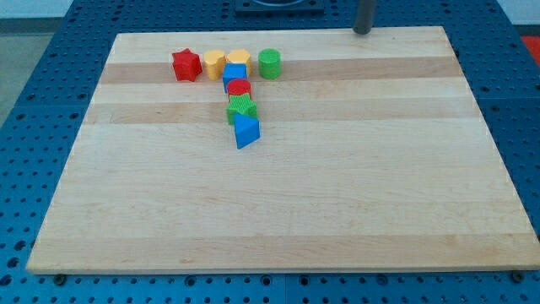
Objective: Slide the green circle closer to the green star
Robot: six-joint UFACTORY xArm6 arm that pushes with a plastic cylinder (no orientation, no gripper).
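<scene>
The green circle (269,63) stands near the view's top, at the right end of a row of blocks. The green star (241,108) lies below and slightly left of it, in a column under a blue block (234,73) and a red block (240,88). A blue triangle (246,132) touches the star from below. My tip (363,30) is at the board's top edge, far to the right of the green circle and touching no block.
A red star (186,65) and two yellow blocks (213,62) (238,58) form the row left of the green circle. The wooden board (337,194) rests on a blue perforated table (25,127).
</scene>
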